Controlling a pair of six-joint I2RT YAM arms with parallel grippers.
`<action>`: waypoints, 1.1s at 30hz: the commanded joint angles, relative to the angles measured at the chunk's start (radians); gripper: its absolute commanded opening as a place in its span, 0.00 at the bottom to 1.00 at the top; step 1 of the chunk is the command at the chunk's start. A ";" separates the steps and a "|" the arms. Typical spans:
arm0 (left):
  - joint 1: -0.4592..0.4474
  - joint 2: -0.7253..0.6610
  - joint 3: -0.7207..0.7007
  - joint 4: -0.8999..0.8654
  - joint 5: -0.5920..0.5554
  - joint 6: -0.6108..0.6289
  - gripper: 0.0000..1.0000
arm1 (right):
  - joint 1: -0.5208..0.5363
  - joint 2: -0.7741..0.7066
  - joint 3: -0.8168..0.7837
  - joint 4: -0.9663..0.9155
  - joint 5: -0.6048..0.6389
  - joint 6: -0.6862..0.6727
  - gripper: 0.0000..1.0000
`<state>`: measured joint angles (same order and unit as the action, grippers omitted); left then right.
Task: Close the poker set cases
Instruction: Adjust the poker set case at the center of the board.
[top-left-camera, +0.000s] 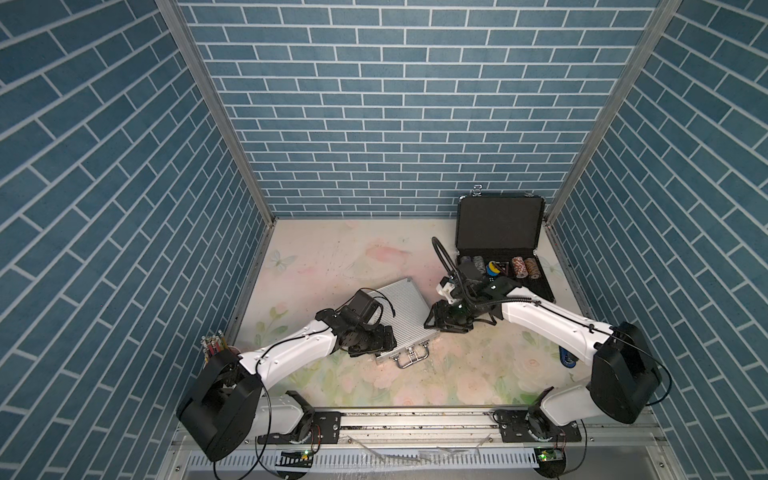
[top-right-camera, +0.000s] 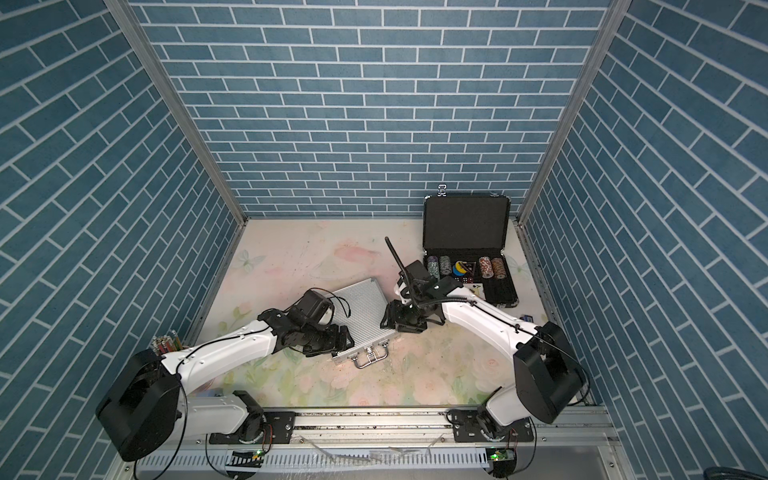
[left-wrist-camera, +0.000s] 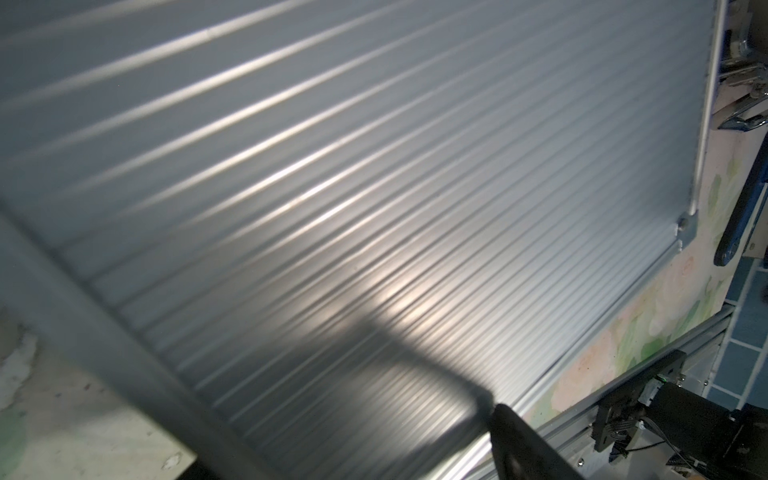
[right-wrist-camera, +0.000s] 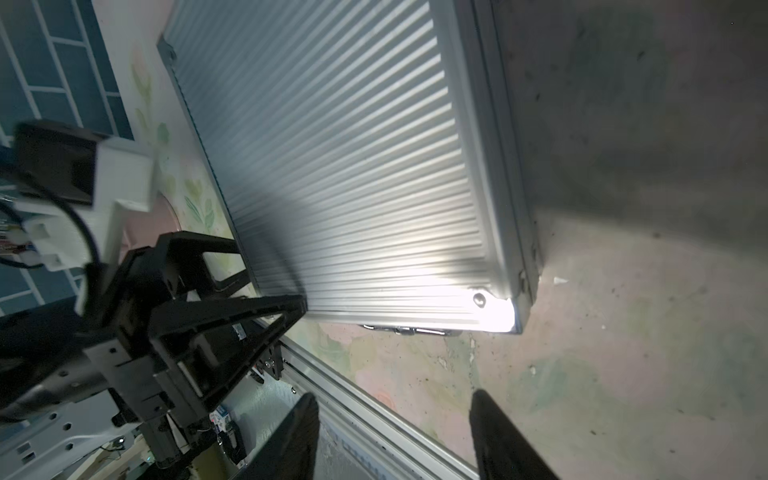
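Showed the silver case (top-left-camera: 405, 309) shut, flat on the counter (top-left-camera: 332, 266), under the left tool (top-left-camera: 384, 338) and beside the right tool (right-wrist-camera: 394, 395), both spread, empty. Left the black case (top-left-camera: 536, 280) open at rear right; likely needed its upright lid (top-left-camera: 498, 226) swung down.

The shut case (top-left-camera: 401, 316) lies flat on the table (top-left-camera: 332, 257), between the two grippers. The left gripper (top-left-camera: 384, 343) is over its left edge. The right gripper (top-left-camera: 430, 320) is just beside its right edge. The open case (top-left-camera: 498, 232) sits behind the right gripper, with chips (top-left-camera: 517, 266) inside.
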<state>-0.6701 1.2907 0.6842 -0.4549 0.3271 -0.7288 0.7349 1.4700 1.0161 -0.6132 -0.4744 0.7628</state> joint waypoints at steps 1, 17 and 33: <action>-0.014 0.023 0.008 -0.020 -0.013 0.030 0.86 | 0.010 -0.001 -0.052 0.090 -0.003 0.125 0.59; -0.008 -0.021 0.060 -0.110 -0.051 0.056 0.88 | -0.012 0.230 0.063 0.247 0.056 0.092 0.57; 0.341 0.164 0.424 -0.242 -0.112 0.452 0.92 | -0.101 0.478 0.386 0.129 -0.010 -0.153 0.57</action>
<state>-0.3614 1.3796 1.0359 -0.6834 0.2436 -0.4053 0.6426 1.9167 1.3380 -0.4751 -0.4702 0.7029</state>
